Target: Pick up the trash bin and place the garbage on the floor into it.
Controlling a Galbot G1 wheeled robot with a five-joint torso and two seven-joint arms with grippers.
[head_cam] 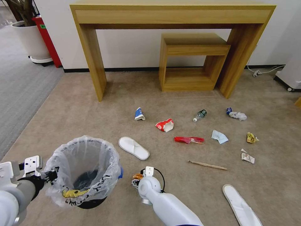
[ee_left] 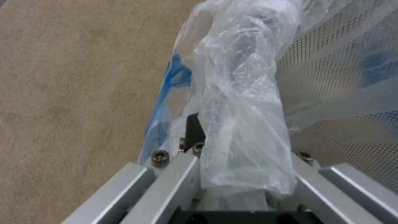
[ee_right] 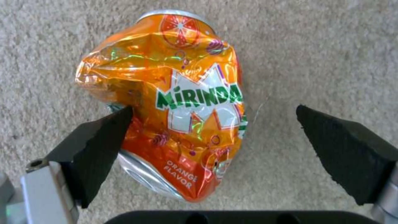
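My left gripper [head_cam: 52, 175] [ee_left: 232, 130] is shut on the rim of the trash bin [head_cam: 83, 169] [ee_left: 248, 77], a black bin lined with a crinkly clear bag. Beside the bin, my right gripper [head_cam: 138, 179] [ee_right: 213, 116] hangs open over a crushed orange Mirinda can [ee_right: 178, 93] [head_cam: 137, 176] on the beige floor [head_cam: 78, 116]; neither pad touches the can yet. Garbage lies scattered beyond: two white slippers [head_cam: 134, 147] [head_cam: 241, 205], a red-white paper bowl [head_cam: 165, 125], a small bottle [head_cam: 199, 115], a blue mask [head_cam: 219, 136], a red wrapper [head_cam: 189, 139], a wooden stick [head_cam: 207, 165].
A tall wooden console table [head_cam: 172, 15] stands against the wall with a smaller wooden table [head_cam: 194, 62] under it. Grey carpet [head_cam: 18, 88], a white planter [head_cam: 31, 40] and a red box [head_cam: 47, 40] lie left. A white cable [head_cam: 263, 72] runs at the right wall.
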